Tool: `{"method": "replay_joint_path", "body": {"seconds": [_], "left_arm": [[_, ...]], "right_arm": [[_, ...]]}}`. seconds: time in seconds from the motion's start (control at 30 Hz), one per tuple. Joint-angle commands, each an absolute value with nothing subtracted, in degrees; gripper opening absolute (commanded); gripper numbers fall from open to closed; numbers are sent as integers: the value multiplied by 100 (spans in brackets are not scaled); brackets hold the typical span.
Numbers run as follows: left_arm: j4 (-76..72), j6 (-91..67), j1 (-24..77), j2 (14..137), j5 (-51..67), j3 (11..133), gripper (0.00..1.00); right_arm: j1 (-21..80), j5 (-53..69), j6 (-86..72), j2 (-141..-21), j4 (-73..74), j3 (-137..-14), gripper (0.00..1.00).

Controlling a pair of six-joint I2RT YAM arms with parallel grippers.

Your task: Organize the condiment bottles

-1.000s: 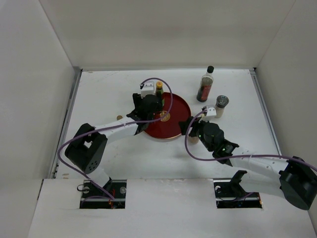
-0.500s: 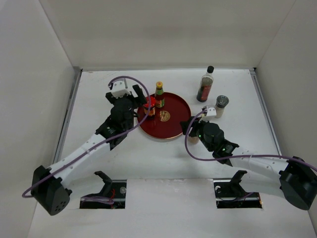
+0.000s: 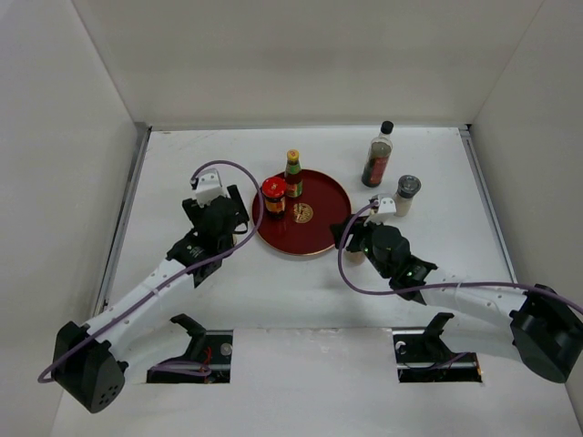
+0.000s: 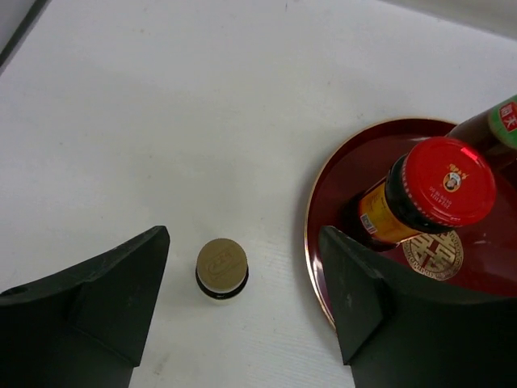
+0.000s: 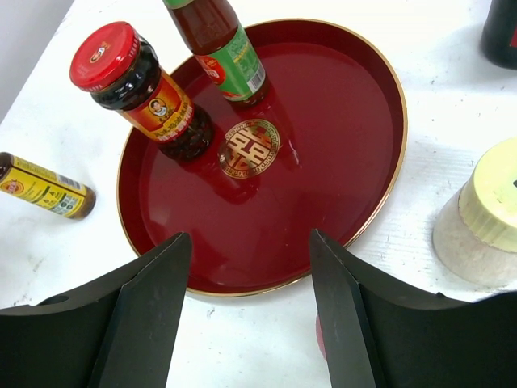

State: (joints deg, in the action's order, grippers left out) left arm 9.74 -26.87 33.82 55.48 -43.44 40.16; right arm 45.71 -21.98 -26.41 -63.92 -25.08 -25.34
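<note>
Pick-up step: left gripper [image 4: 242,239] hangs spread wide over the small tan-capped bottle [image 4: 222,267], lower left, just beside the red tray [image 4: 327,194], right gripper [image 5: 249,236] gaping empty too, so next, probably, drop and clamp.

1. The tray [image 3: 319,237] sits near the middle of the table [image 3: 182,164].
2. The jar [image 3: 273,195] stands on the tray, at 9 o'clock from its middle.
3. The thin bottle [image 3: 293,173] stands on the tray at 11 o'clock, just behind the jar.
4. The big bottle [image 3: 378,155] stands off the tray, at 2 o'clock.
5. One shaker [image 3: 406,194] stands at 3 o'clock, in front of the big bottle.
6. Another shaker [image 5: 485,222] stands just beside the tray's rim, at 4 o'clock.
7. The little bottle [image 4: 222,267] stands off the tray, at about 9 o'clock.
</note>
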Motion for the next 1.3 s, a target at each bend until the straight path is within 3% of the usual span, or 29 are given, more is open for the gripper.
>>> {"method": "replay_joint_path", "body": {"seconds": [0.0,0.13,0.43,0.57,0.67,0.93,1.27], "left_arm": [[941,-2821,3406,5695,-4333,3920,70],[800,-2874,3335,5844,-4333,3771,60],[580,-2936,3256,5994,-4386,3568,48],[571,-2918,3282,5977,-4377,3612,29],[641,-2848,3335,5968,-4368,3726,21],[694,-2523,3923,5695,-4693,4420,19],[54,-2444,4636,6547,-4632,5018,20]], "right_arm": [[4557,-2197,-2663,-6372,-2804,-2698,66],[4557,-2171,-2672,-6381,-2804,-2689,67],[4557,-2197,-2663,-6398,-2847,-2681,67],[4557,-2179,-2672,-6442,-2804,-2707,67],[4557,-2189,-2680,-6407,-2874,-2672,67],[4557,-2171,-2689,-6469,-2848,-2698,67],[4557,-2197,-2689,-6363,-2874,-2654,67]]}}
